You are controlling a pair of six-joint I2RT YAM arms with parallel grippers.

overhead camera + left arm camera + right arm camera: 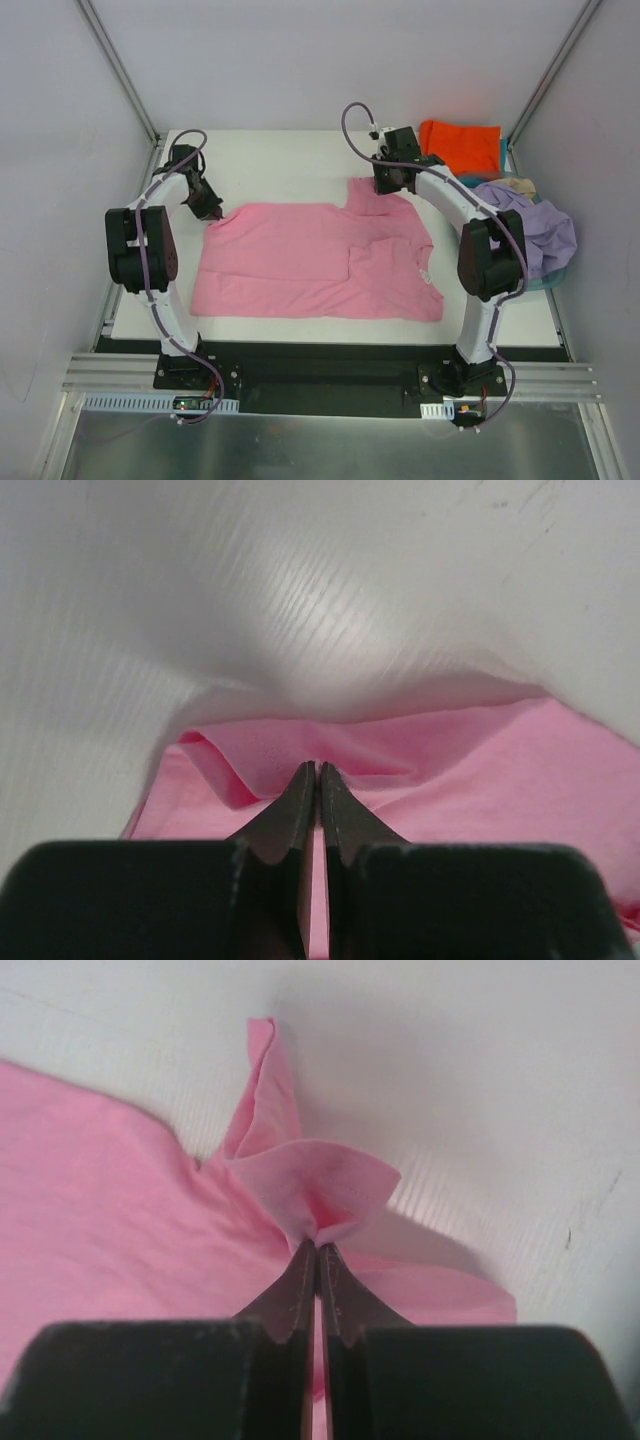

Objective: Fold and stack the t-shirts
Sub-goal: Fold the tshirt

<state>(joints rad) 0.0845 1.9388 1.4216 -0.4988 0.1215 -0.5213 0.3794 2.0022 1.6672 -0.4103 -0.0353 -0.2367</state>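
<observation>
pink t-shirt: the pink t-shirt (320, 265) is spread mostly flat across the middle of the desk (270, 160), collar toward the right arm's side. Looks like part of it is lapped over itself on the right half.

left hand: the left hand (210, 212) is down at the far left corner of the shirt. From the left wrist cam, the fingers (300, 800) are pressed together with a ridge of pink cloth (480, 770) pinched right at the tips, so it's got hold of the fabric.

right hand: the right hand (385, 185) is at the far right corner, pretty much the same deal. The right wrist view shows the fingers (338, 1285) squeezed tight on a little bunched flap of the pink cloth (100, 1210), with the flap puffing up above the tips.

orange-red t-shirt: the orange-red t-shirt (460, 145) sits folded at the far right corner of the desk, well apart from the pink one.

lavender t-shirt: the lavender t-shirt (545, 230) is crumpled in a heap at the right edge, just behind the right arm. It's draped over a light blue basket (548, 283), and only a bit of the basket's rim shows.

other stuff: there's a scrap of beige cloth (515, 185) peeking out between the orange and lavender ones; can't make out its shape.
</observation>
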